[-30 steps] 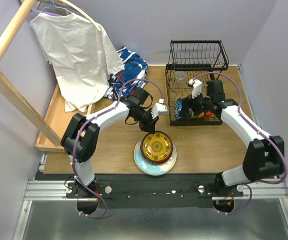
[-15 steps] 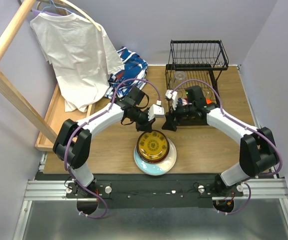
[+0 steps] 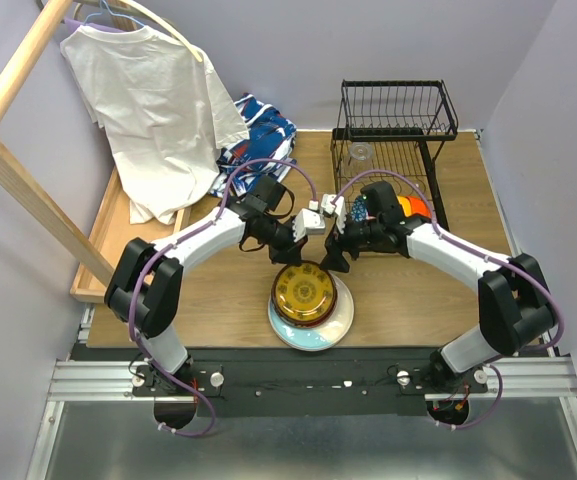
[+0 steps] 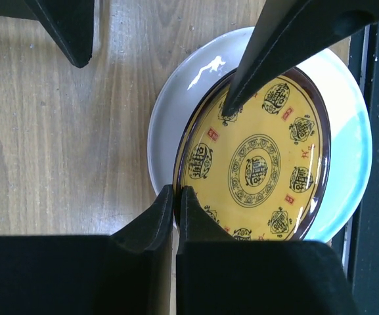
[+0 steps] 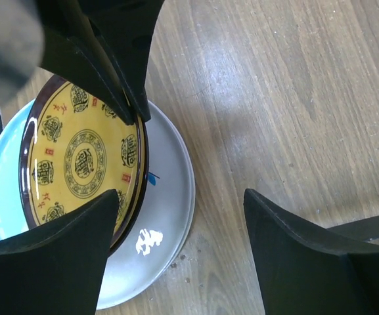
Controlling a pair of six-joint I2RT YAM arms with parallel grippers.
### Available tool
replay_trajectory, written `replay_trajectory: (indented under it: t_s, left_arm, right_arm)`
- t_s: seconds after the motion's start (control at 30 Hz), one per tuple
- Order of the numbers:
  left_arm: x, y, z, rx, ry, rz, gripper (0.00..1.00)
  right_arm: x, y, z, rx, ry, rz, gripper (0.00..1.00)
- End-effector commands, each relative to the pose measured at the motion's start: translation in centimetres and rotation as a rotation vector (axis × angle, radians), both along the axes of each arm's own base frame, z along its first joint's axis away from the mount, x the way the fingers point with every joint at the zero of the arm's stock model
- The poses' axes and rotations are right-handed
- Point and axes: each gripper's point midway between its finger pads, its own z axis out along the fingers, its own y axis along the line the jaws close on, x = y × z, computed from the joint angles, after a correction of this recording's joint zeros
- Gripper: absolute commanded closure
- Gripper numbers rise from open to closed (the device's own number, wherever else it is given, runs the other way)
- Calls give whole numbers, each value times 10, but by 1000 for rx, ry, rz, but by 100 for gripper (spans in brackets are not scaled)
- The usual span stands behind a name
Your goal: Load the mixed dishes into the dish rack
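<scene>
A yellow-brown patterned plate (image 3: 303, 293) lies on a pale blue/cream plate (image 3: 340, 318) at the table's near middle. My left gripper (image 3: 297, 256) is shut on the far rim of the yellow-brown plate (image 4: 255, 164); its fingertips (image 4: 166, 203) pinch the dark edge over the pale plate (image 4: 166, 111). My right gripper (image 3: 334, 257) is open and empty, just right of the left one, over the plates' far right edge. In the right wrist view its fingers (image 5: 51, 249) straddle the pale plate's rim (image 5: 166, 210) and bare wood. The black dish rack (image 3: 393, 128) holds an orange bowl (image 3: 416, 207), a blue-patterned bowl (image 3: 362, 208) and a glass cup (image 3: 360, 153).
A white shirt (image 3: 148, 100) hangs from a wooden frame (image 3: 13, 175) at the left. A blue patterned cloth (image 3: 265, 132) lies behind the left arm. A shallow wooden tray (image 3: 118, 235) sits at the table's left edge.
My right arm has come out of the rack and swung left and nearer, to beside the left gripper over the plates. The left gripper stays on the yellow-brown plate's rim.
</scene>
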Motion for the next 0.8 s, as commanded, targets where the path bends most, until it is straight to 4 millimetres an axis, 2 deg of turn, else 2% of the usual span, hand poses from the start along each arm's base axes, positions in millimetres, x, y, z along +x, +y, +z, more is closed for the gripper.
replay_trajectory:
  t_s: [0.0,0.17,0.27,0.37,0.5,0.67,0.77]
  left_arm:
    - [13,-5,27,-86,-34,48,96]
    - [15,-2,30,-104,-10,88,96]
    - [19,6,26,-109,14,122,96]
    - [19,13,26,-124,38,144,96]
    - [15,16,29,-151,57,153,97]
    - [12,16,18,-161,127,196,96]
    - [15,13,25,-190,132,208,96]
  right_arm:
    - [-20,7,-10,-5,2,83,20]
    - [-24,10,-10,-6,18,89,22]
    - [-24,8,2,0,4,67,15]
    - [-24,3,9,7,-2,6,13]
    - [-26,-1,11,22,3,-45,11]
    - [-26,1,9,35,2,-44,11]
    - [-21,7,5,55,24,-54,10]
